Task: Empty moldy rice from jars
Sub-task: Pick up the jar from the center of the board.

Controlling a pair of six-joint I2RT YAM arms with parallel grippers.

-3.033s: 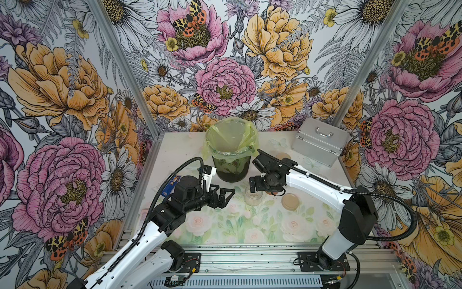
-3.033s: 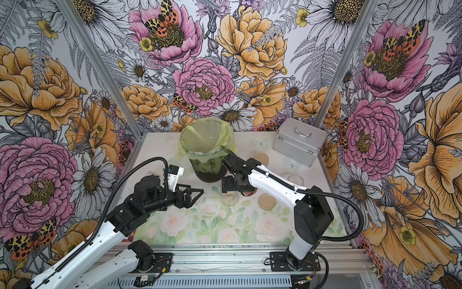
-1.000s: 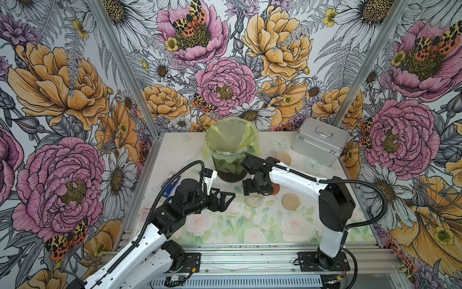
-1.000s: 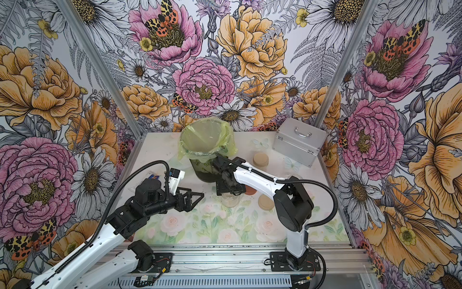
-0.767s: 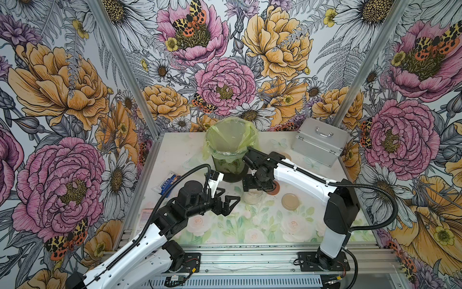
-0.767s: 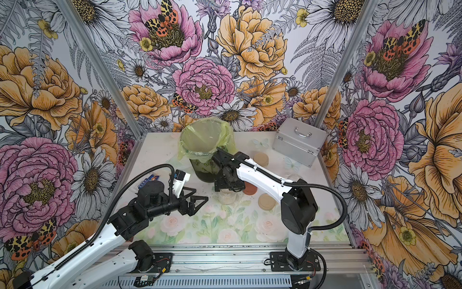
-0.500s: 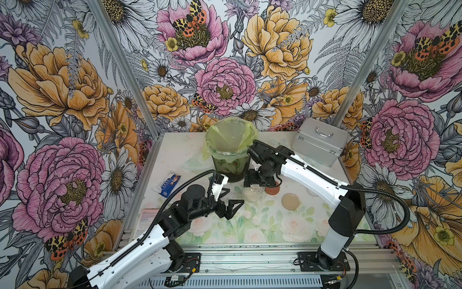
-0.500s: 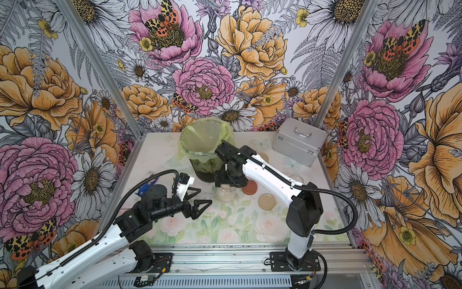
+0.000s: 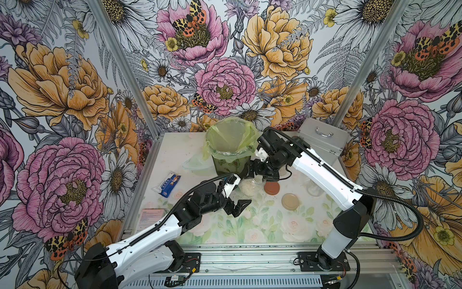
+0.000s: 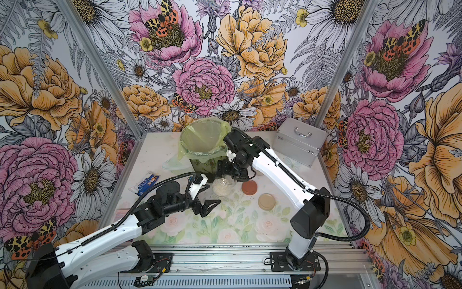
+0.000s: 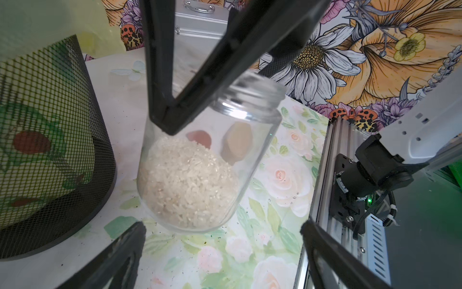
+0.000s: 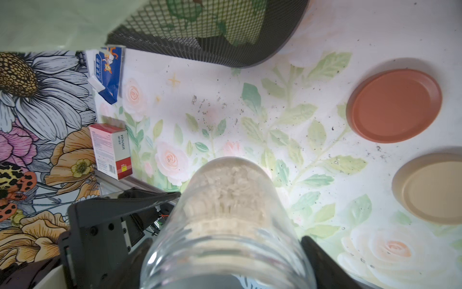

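jar point(image 11: 252, 120) w/ rice point(image 11: 185, 180) in right gripper point(image 9: 259, 174), tilted

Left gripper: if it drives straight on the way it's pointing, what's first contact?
Most likely the open jar of rice. In the wrist view it sits dead ahead of the left gripper, framed by its open jaws. The right gripper holds the jar by the neck. Depth is unclear.

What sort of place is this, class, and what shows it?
Probably a robot test booth, not a home: the left arm and right arm bolted to a metal rail, flower-printed wall panels, a lined bin and a jar of rice.
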